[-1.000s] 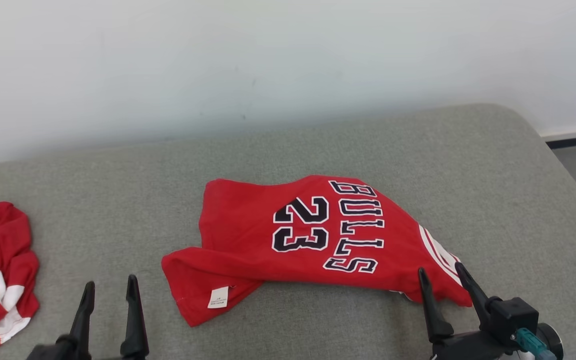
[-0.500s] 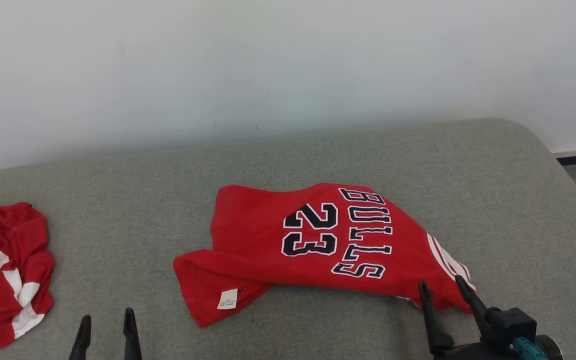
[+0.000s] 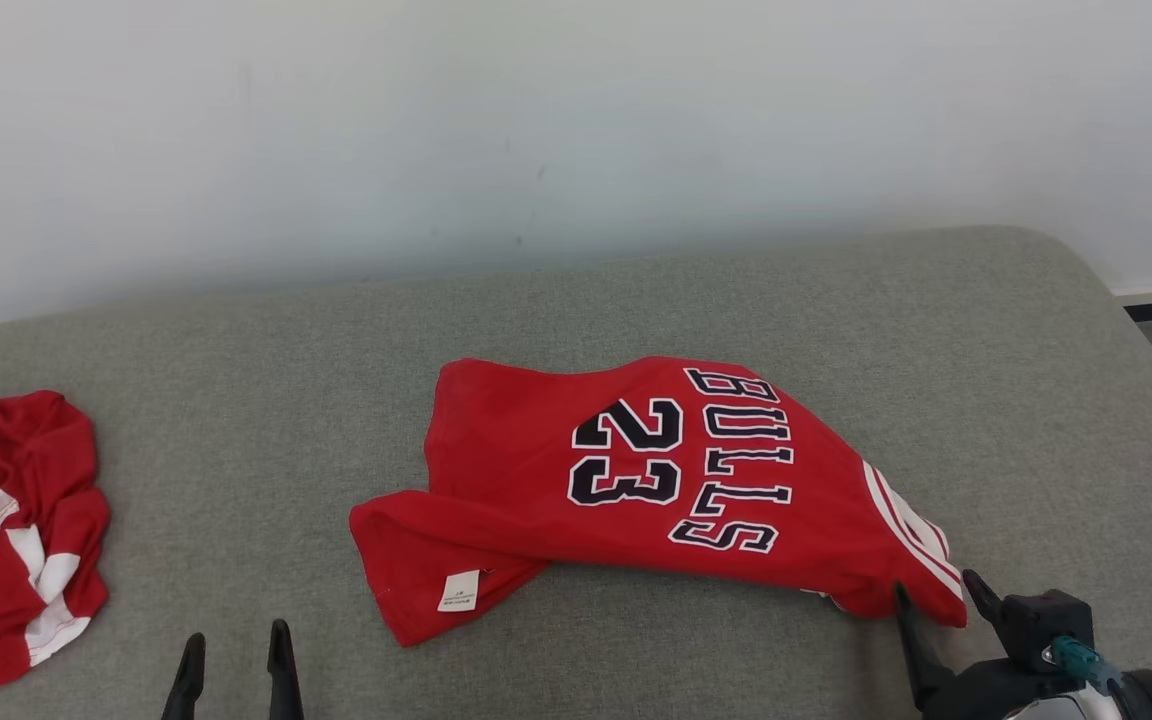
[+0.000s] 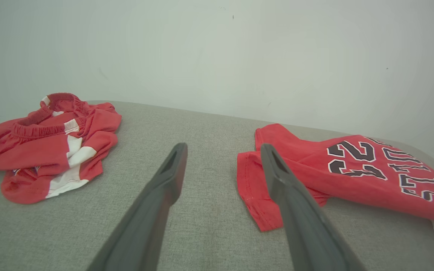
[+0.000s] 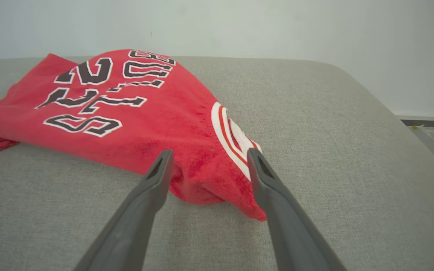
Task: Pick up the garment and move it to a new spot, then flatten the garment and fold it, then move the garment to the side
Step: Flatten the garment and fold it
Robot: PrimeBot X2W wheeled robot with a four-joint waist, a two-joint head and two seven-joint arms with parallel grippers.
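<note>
Drawing back toward the robot over the past second, the left gripper (image 3: 236, 633) and right gripper (image 3: 934, 583) both sit lower in the head view, fingers spread wide and holding nothing, though part of that shift is the camera's own. The red number 23 jersey (image 3: 656, 480) lies untouched on the grey cushion (image 3: 236, 400), rumpled and half doubled over, its striped end just before the right gripper's fingers, with a second red-and-white garment (image 3: 6, 540) well apart at the left. With no grasp made, the pick-up looks yet to begin.
</note>
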